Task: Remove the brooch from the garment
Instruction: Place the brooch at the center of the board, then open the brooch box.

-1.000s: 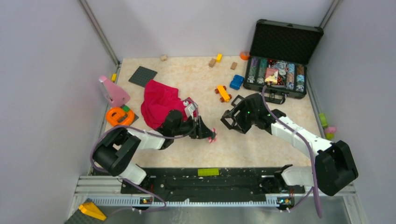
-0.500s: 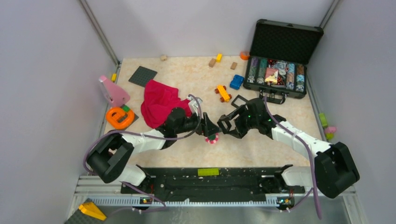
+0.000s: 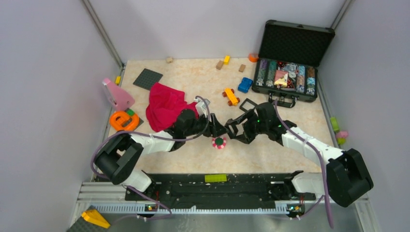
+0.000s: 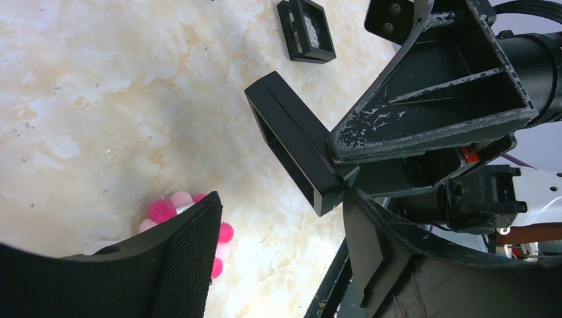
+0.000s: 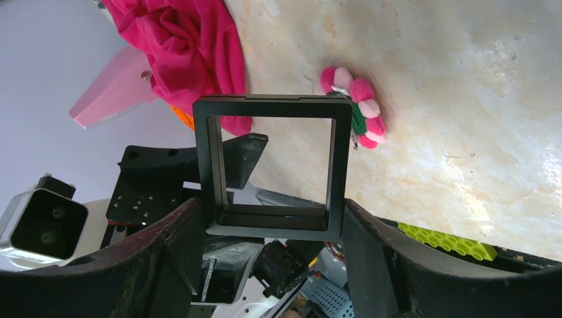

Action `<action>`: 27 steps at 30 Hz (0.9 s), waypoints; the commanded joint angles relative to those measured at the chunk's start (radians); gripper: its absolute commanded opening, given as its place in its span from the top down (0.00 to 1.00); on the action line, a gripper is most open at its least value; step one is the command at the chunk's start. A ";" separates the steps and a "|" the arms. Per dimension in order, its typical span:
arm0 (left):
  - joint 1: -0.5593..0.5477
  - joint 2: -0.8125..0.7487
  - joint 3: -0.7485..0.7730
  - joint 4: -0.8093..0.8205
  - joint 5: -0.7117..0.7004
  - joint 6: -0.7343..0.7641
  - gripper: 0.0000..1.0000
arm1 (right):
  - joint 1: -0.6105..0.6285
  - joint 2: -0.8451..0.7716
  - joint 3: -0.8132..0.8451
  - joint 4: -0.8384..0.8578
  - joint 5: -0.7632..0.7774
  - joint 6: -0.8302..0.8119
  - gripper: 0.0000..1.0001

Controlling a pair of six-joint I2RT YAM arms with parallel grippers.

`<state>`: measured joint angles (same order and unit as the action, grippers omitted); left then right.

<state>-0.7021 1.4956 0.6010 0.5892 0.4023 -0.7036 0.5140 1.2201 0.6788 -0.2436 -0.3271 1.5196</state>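
- Lying on the table [image 3: 270, 154], the brooch [image 3: 219, 141] sat apart from the pink garment [image 3: 167, 107], to its right and nearer the arm bases.
- Left end effector [image 3: 220, 131] hovered just beside the brooch, right of the garment, its fingers spread and empty.
- Right end effector [image 5: 272, 212], farther right of the garment, pinched a black square frame [image 5: 272, 106] between its fingers.

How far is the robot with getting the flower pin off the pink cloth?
Done: the brooch lies on the table, apart from the pink garment. In hand: the left gripper hangs open beside it, holding nothing; the right gripper holds a black square frame. Left: seemingly nothing, except perhaps pulling the arms back.
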 commanded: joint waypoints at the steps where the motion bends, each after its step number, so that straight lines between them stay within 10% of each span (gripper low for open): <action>1: -0.001 0.024 0.040 0.022 -0.001 0.007 0.30 | -0.006 -0.027 0.000 0.049 -0.037 0.022 0.51; 27: 0.009 0.006 -0.031 -0.028 -0.069 0.035 0.32 | -0.040 -0.094 -0.008 -0.025 -0.037 0.033 0.53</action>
<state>-0.7017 1.5364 0.5724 0.5560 0.3504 -0.6849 0.4961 1.1625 0.6674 -0.2375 -0.3538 1.5421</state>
